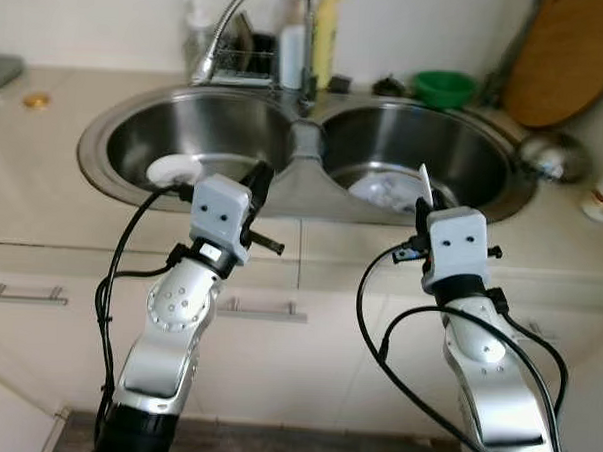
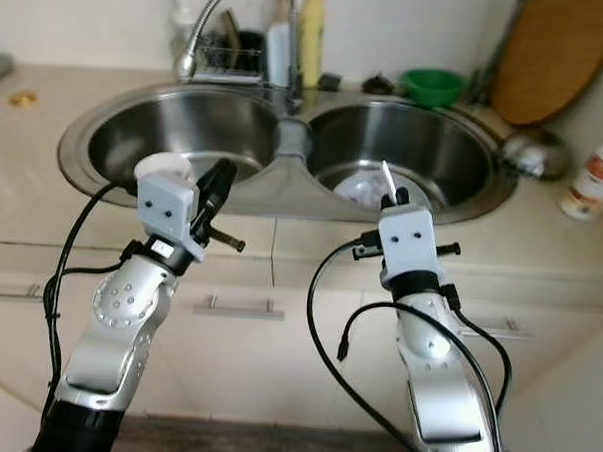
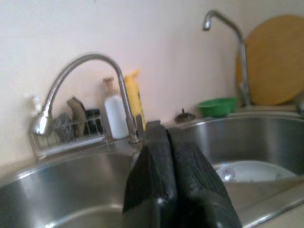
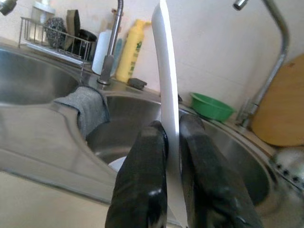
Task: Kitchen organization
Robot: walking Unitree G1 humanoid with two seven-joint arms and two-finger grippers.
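plate (image 4: 166, 95), thin and white, stands edge-up clamped in the right end effector (image 4: 172, 137) above the sink (image 1: 304, 176) rim, so it could pivot and slip; left end effector (image 3: 166, 142) is pressed together, empty.

double sink (image 1: 115, 148) set in the counter (image 1: 43, 190), faucet (image 1: 256, 4) behind the divider — rack (image 1: 234, 58) and bottles (image 1: 310, 41) at the back wall. bowl (image 1: 445, 88) behind the right basin, cutting board (image 1: 569, 58) leaning at far right. left gripper (image 1: 258, 179) before the left basin, right gripper (image 1: 422, 206) before the right — plate (image 4: 167, 95) upright between its fingers.
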